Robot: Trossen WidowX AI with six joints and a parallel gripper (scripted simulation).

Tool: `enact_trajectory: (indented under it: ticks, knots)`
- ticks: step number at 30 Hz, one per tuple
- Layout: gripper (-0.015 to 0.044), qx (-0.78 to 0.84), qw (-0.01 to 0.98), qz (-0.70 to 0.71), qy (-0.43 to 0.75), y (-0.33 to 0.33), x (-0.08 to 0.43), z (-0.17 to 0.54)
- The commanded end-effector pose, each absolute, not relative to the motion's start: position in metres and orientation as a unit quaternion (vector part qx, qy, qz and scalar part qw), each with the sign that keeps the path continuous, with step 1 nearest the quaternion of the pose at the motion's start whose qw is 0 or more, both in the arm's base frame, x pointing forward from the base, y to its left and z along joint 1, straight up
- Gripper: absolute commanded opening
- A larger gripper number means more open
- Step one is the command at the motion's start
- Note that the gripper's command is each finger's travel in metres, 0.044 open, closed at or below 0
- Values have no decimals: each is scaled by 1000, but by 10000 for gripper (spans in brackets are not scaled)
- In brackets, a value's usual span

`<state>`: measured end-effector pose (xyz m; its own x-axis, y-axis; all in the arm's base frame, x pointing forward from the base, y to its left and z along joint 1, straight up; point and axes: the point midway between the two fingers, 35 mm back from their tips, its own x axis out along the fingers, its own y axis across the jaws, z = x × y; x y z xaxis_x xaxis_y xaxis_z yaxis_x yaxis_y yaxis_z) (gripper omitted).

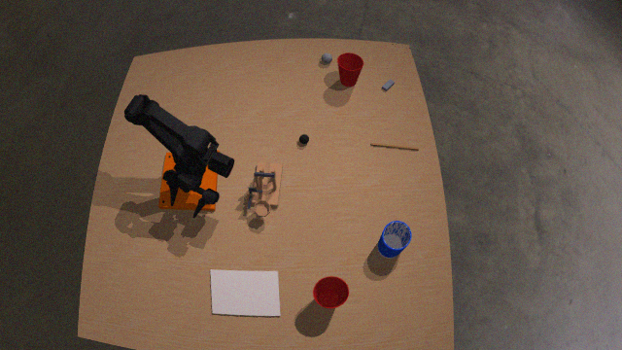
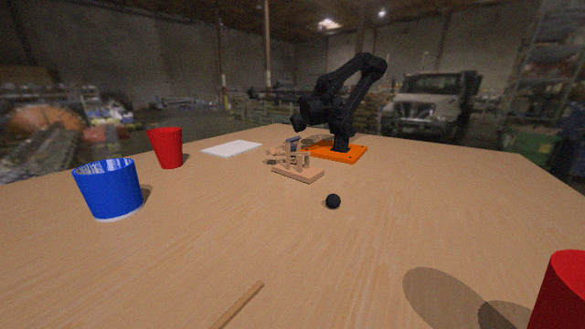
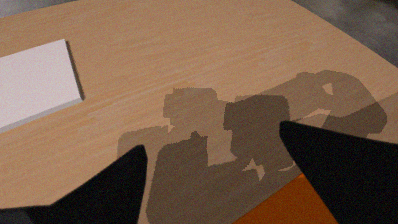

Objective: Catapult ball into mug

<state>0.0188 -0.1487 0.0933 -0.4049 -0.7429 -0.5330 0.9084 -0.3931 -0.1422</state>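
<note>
A small black ball (image 1: pixel 303 139) (image 2: pixel 333 201) lies on the table beyond one end of the catapult. The wooden catapult (image 1: pixel 276 187) (image 2: pixel 297 173) stands in front of the arm's base; its round cup (image 1: pixel 261 210) looks empty. The blue mug (image 1: pixel 391 246) (image 2: pixel 111 192) stands upright at the lower right in the top view and at the left in the exterior view. My gripper (image 1: pixel 184 210) (image 3: pixel 213 140) is open and empty, above the edge of the orange base plate and well to the side of the catapult. In the exterior view its fingers are not clear.
Red cups (image 1: pixel 350 75) (image 1: pixel 330 293) (image 2: pixel 169 150) stand upright at two places. A white pad (image 1: pixel 245 294) (image 2: pixel 232 148) (image 3: pixel 37 82), a thin stick (image 1: pixel 394 147) (image 2: pixel 238 305), a grey ball (image 1: pixel 327 58) and a small grey block (image 1: pixel 388 86) also lie on the table.
</note>
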Motion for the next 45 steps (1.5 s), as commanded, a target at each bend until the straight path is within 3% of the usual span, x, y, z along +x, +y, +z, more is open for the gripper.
enact_trajectory:
  ticks: [1, 26, 45]
  knots:
    - [426, 196, 510, -810, 213, -149, 19, 93]
    - [440, 84, 593, -608, 522, -139, 78, 106]
    - [440, -35, 637, -366, 678, -121, 127, 117]
